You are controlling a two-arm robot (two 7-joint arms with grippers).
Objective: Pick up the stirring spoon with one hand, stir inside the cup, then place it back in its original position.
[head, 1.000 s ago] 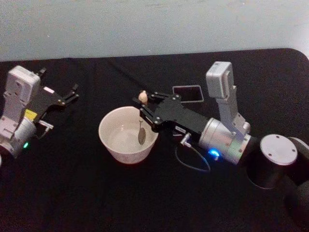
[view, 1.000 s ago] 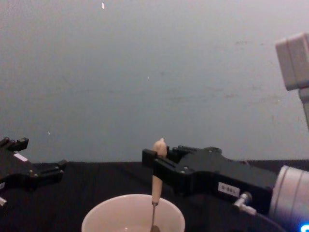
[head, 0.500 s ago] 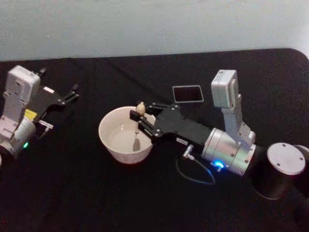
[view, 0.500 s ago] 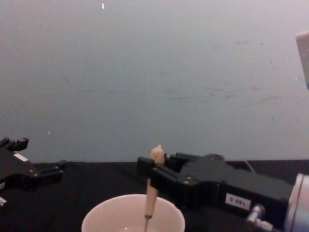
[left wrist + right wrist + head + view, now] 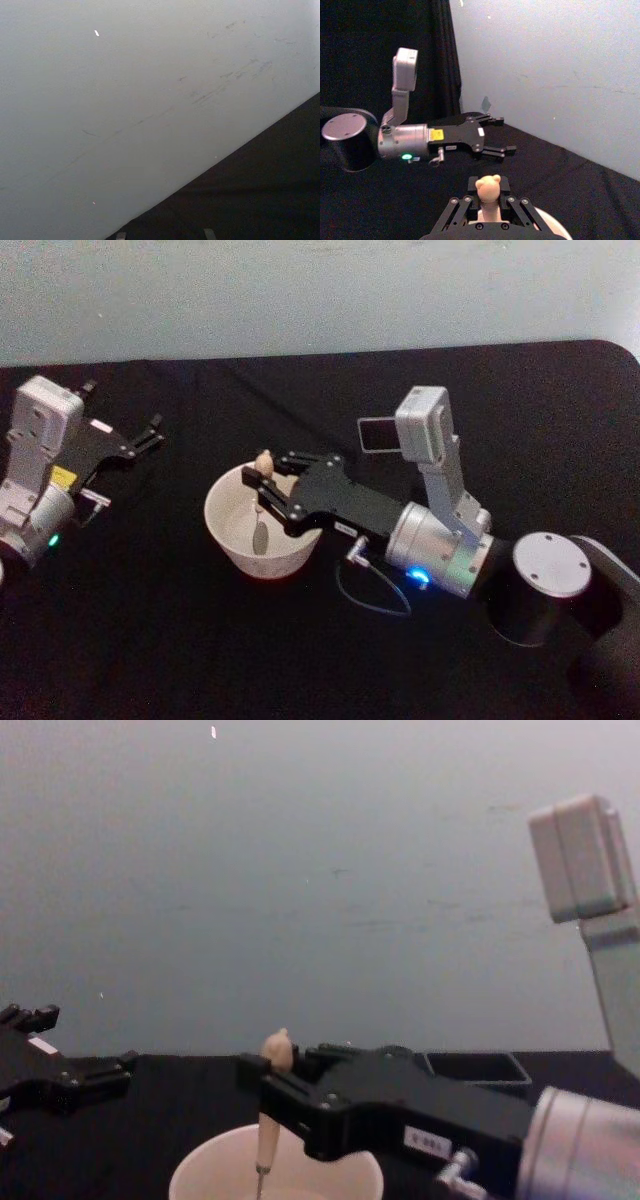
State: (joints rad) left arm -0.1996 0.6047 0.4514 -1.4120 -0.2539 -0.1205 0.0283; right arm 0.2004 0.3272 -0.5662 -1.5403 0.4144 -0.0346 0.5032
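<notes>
Starting at my far left, the left gripper [image 5: 157,432] hangs still above the black table [image 5: 150,620], well away from the work. Its fingers are spread apart with nothing between them, and the right wrist view shows that gap plainly [image 5: 504,134]. From the chest view it appears low at the edge, pointing inward [image 5: 85,1042].

Past its fingertips, across a stretch of bare cloth, stands the cup [image 5: 232,540]. It is wide, cream-white and upright, and the right gripper's fingers reach over its far rim. From the chest view I see its rim [image 5: 215,1165] directly under those fingers.

The stirring spoon [image 5: 264,462] is pinched in the right gripper [image 5: 262,483]. The jaws are closed tight on the upper part of the cream handle, just below the knobby tip. That tip pokes up above the fingers, and the shaft hangs down from them into the cup. The spoon stands nearly upright with a slight lean [image 5: 266,1135]. Its small metal bowl is down inside the cup, around the middle of it. I cannot tell whether it touches the bottom. Through the right wrist view the knob [image 5: 488,186] stands up between the two fingertip blocks [image 5: 488,202].

Behind the fingers, the black gripper body runs back to the silver wrist, low over the table and angled across it.

Beyond that wrist, the dark grey holder box [image 5: 375,433] sits on the cloth, apart from the cup and partly hidden by the wrist camera housing. The chest view shows it just behind the gripper body [image 5: 480,1068].
</notes>
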